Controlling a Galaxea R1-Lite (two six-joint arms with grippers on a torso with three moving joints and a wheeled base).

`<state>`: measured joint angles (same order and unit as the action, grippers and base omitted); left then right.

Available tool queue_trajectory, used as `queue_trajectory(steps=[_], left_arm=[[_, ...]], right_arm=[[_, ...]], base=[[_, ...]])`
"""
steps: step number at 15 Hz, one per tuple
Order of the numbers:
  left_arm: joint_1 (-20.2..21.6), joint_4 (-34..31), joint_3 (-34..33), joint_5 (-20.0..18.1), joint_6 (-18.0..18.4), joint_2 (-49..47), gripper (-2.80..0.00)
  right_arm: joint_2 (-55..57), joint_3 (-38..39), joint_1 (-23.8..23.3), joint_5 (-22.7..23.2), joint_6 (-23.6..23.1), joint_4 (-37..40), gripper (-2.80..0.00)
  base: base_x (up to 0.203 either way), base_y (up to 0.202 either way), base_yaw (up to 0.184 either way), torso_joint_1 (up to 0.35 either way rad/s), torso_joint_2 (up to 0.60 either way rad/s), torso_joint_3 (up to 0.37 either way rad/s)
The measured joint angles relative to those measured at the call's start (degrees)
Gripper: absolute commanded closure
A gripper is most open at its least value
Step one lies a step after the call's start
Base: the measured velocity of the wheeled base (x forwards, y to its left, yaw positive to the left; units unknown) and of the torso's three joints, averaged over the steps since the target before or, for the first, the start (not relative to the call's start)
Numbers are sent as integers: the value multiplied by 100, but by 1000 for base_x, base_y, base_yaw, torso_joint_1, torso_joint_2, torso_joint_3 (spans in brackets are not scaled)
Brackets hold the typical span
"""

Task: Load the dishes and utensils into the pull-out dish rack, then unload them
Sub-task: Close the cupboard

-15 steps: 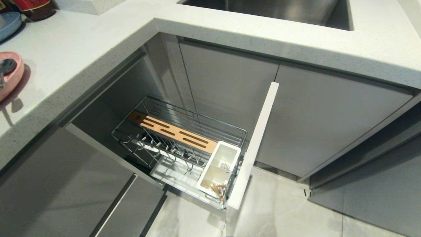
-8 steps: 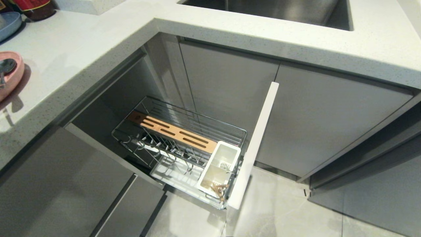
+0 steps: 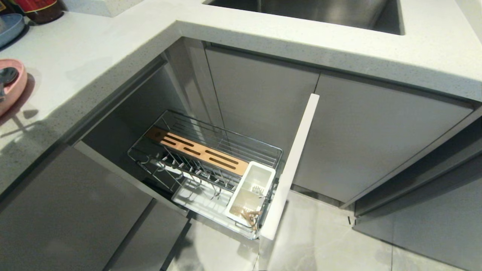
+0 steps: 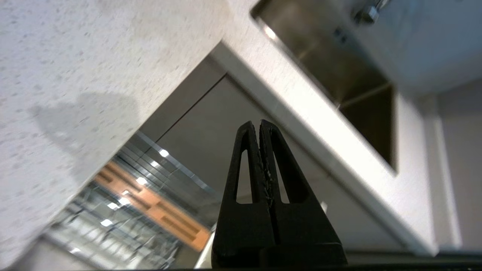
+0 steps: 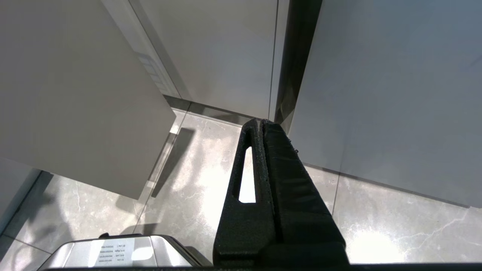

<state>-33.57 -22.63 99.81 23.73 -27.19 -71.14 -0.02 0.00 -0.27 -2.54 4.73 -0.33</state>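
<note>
While the rack (image 3: 205, 165) is standing pulled out below the counter (image 3: 94, 56), the scene is being read as follows:
Rack: only chopsticks (image 3: 250, 218) are being held in its white box (image 3: 251, 194), ends up, apparently for draining.
Plate (image 3: 11, 88): being kept on the counter at far left, a spoon (image 3: 5, 77) lying in it.
Bowl (image 3: 11, 28): being kept further back.
Left gripper (image 4: 260, 124): fingers pressed together, nothing held, being carried above the counter edge.
Right gripper (image 5: 260, 122): fingers together, parked over the floor.
</note>
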Motion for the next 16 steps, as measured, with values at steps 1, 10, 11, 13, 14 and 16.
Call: queue_trajectory(steps=[1,10,11,13,14,16], left_arm=[[16,-140,-118,-87,213,139,0],[2091,-517,-2739,-1673,3003,3273,0],[2291,-533,-3193,-1787,3172,3737,0],[2612,-575,-4070,-2005,3309,4581,0],[2790,-535,-4464,-2042,3305,4918,0],[3106,-270,-5329,-2322,3455,5555,0]], right_arm=[[0,0,0,0,0,2,0],[0,0,0,0,0,2,0],[0,0,0,0,0,0,0],[0,0,0,0,0,0,0],[0,0,0,0,-2,0,0],[0,0,0,0,0,1,0]], base=[[0,0,0,0,0,0],[0,0,0,0,0,0],[0,0,0,0,0,0],[0,0,0,0,0,0],[0,0,0,0,0,0],[0,0,0,0,0,0]])
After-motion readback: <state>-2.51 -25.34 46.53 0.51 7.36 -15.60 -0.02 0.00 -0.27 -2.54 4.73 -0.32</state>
